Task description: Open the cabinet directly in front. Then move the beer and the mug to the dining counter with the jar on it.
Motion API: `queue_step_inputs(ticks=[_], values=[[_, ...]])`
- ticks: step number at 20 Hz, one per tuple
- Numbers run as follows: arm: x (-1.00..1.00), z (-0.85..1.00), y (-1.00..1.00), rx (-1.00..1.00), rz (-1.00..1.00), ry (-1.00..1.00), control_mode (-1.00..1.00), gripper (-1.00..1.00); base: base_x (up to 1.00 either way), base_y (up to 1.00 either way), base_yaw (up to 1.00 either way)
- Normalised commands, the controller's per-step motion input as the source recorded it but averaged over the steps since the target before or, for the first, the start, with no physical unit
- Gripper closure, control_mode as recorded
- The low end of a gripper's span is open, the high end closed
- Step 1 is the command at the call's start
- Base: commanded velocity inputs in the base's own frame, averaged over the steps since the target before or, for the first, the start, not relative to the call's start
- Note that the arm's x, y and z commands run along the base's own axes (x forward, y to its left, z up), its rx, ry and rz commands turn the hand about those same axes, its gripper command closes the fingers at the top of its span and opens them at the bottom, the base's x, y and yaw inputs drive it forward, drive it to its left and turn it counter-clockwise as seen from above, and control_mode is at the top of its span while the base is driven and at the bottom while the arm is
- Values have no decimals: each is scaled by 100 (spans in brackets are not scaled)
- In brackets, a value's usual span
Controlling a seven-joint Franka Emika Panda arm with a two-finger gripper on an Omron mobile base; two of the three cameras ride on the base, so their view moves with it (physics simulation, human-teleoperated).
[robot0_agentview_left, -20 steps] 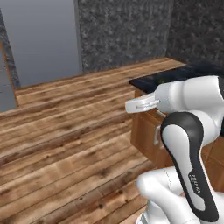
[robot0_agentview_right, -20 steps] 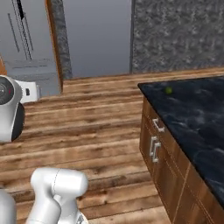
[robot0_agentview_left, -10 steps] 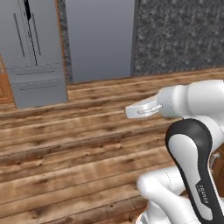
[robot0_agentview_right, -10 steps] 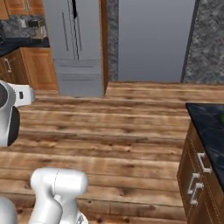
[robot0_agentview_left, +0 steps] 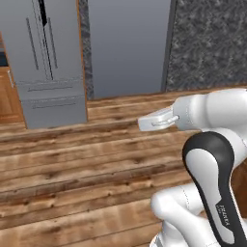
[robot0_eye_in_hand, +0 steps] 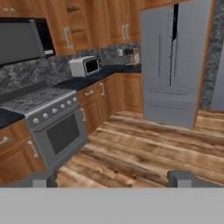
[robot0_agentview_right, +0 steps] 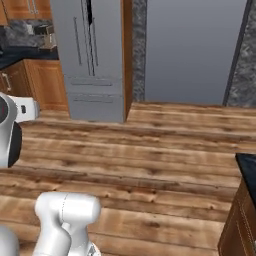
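Observation:
My gripper [robot0_eye_in_hand: 109, 179] is open, its two dark fingertips [robot0_eye_in_hand: 181, 178] wide apart with nothing between them. It hangs over the wooden floor and looks toward the stove and fridge. The white hand [robot0_agentview_left: 157, 120] sticks out to the left of the arm. Reddish-brown wall cabinets [robot0_eye_in_hand: 122, 19] with silver bar handles hang shut above the far counter; I cannot tell which is the cabinet of the task. A corner of the dining counter [robot0_agentview_right: 247, 167], black top over brown wood, shows at the lower right. The beer, the mug and the jar are out of view.
A grey double-door fridge [robot0_agentview_left: 48, 62] stands against the back wall beside a grey panel [robot0_agentview_left: 128, 43]. A stove [robot0_eye_in_hand: 52, 120] and a microwave [robot0_eye_in_hand: 85, 65] line the left counter run with low wooden cabinets [robot0_eye_in_hand: 98, 103]. Open wooden floor [robot0_agentview_left: 72, 159] lies between.
The whole picture has swept sideways as the base turned. The fridge has come into view, and the dining counter has slid off to the right. The arm holds the same pose and the gripper stays open.

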Motion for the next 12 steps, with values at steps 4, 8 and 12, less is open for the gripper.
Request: queue_step_inputs(ticks=[4, 8, 12], values=[[0, 0, 0, 0, 0, 0, 100, -100, 100, 0, 14], [0, 0, 0, 0, 0, 0, 100, -100, 100, 0, 14], [0, 0, 0, 0, 0, 0, 100, -100, 100, 4, 17]])
